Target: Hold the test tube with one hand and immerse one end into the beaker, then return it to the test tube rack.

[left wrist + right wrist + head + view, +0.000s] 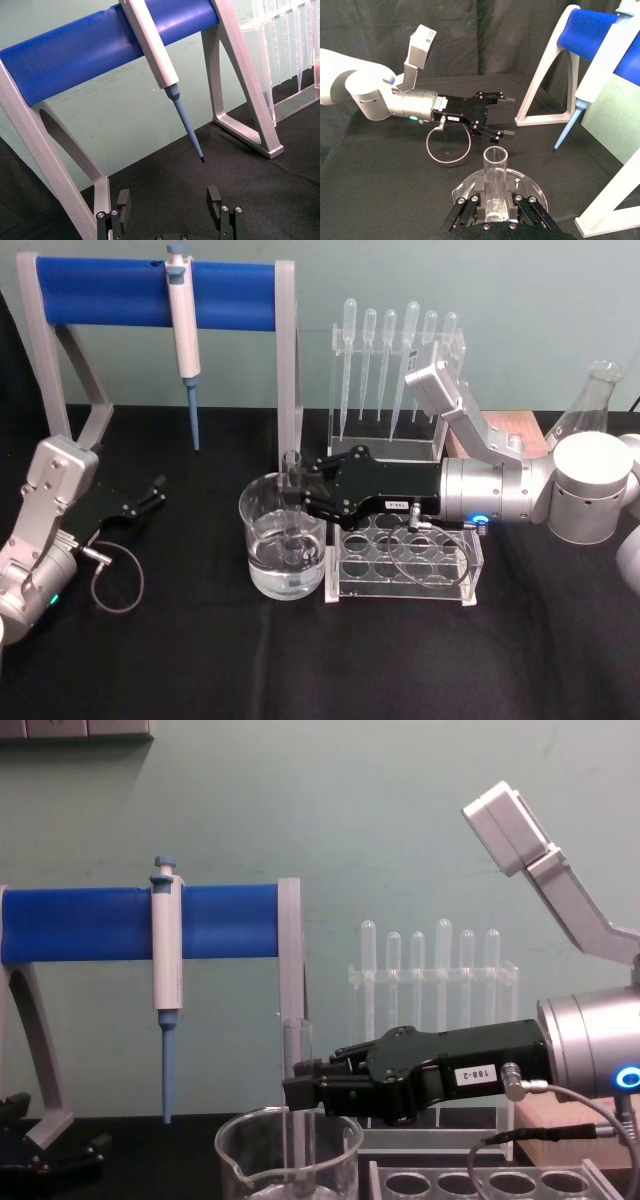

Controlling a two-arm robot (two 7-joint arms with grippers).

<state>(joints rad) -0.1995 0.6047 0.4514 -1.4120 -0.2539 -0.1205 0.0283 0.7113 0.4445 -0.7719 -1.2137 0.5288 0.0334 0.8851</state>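
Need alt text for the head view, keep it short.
The right gripper holds the test tube upright with its lower end in the liquid of the beaker, just left of the clear test tube rack. The left gripper is open at the far left, in front of a blue stand with a hanging pipette.

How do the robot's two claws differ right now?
The right gripper is shut on the test tube, held upright inside the beaker; the left gripper is open and holds nothing. The right one reaches toward the middle; the left rests far to the left. Both are black with two fingers.
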